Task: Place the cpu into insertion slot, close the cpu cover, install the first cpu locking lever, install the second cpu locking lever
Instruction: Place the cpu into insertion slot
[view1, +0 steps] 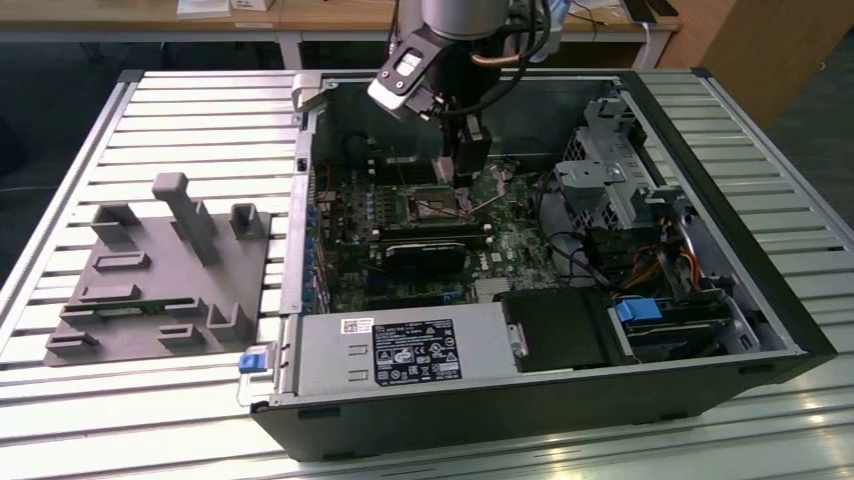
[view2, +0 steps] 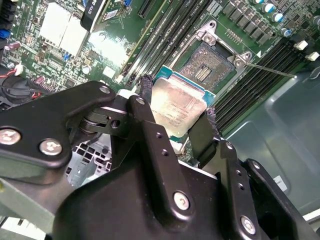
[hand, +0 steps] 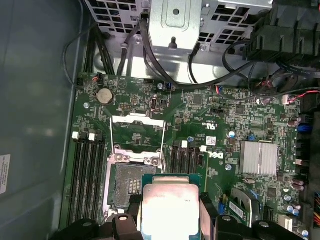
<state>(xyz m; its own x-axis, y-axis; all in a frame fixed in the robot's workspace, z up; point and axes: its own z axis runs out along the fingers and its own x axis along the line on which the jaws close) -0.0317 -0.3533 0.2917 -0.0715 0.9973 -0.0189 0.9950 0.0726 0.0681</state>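
Evidently, in the exterior view the pincer (view1: 463, 172) stood inside the open computer case (view1: 747, 300) on the slatted bench (view1: 200, 110), off to one side of the insertion slot (view1: 438, 207) and close above the green board.

In the second wrist view the pincer (view2: 177, 106) was clenched on the cpu (view2: 175, 100), one black finger on each of two opposite edges, with the dull metal top turned to the camera. The insertion slot (view2: 210, 65) lay bare and dark just beyond the chip's leading edge and apart from it, so the chip was not seated. A thin lever rod (view2: 270, 70) stuck out from one corner of the slot.

In the first wrist view the cpu (hand: 170, 207), gripped by the pincer (hand: 170, 217), overlapped only one corner of the insertion slot (hand: 131, 182). It sat offset toward the finned silver heatsink (hand: 257, 157). Its edges ran square with the slot's rim. The cpu cover (hand: 135, 119) was swung open on the slot's side facing the coin battery (hand: 104, 95), leaving the socket free. The slot thus lay sideways from the held chip, away from the heatsink, and lower.
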